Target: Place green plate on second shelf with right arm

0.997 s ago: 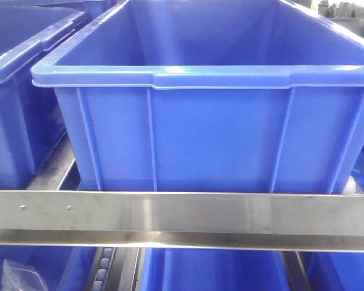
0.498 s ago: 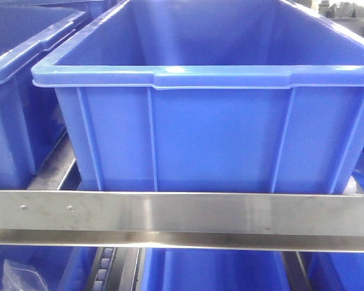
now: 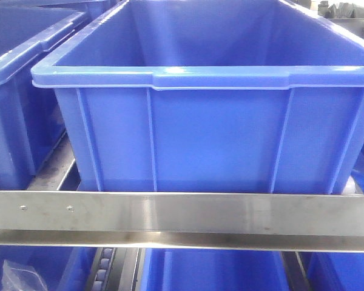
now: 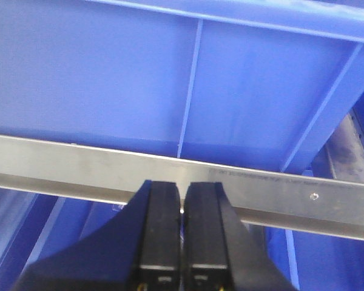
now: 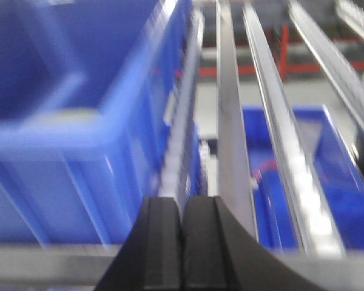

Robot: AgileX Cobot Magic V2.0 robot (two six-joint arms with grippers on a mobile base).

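Blue crates (image 3: 200,109) — steel shelf rail (image 3: 182,215).

Only the two claws of the robot show, each at the bottom edge of its own wrist view. The left claw (image 4: 182,242) is matte black: two flat, rectangular fingers (image 4: 160,230) rising from a wide, sloped black base, with a small pale mark near each finger's foot. The right claw (image 5: 182,242) is the same black shape, its finger faces smooth and blurred.
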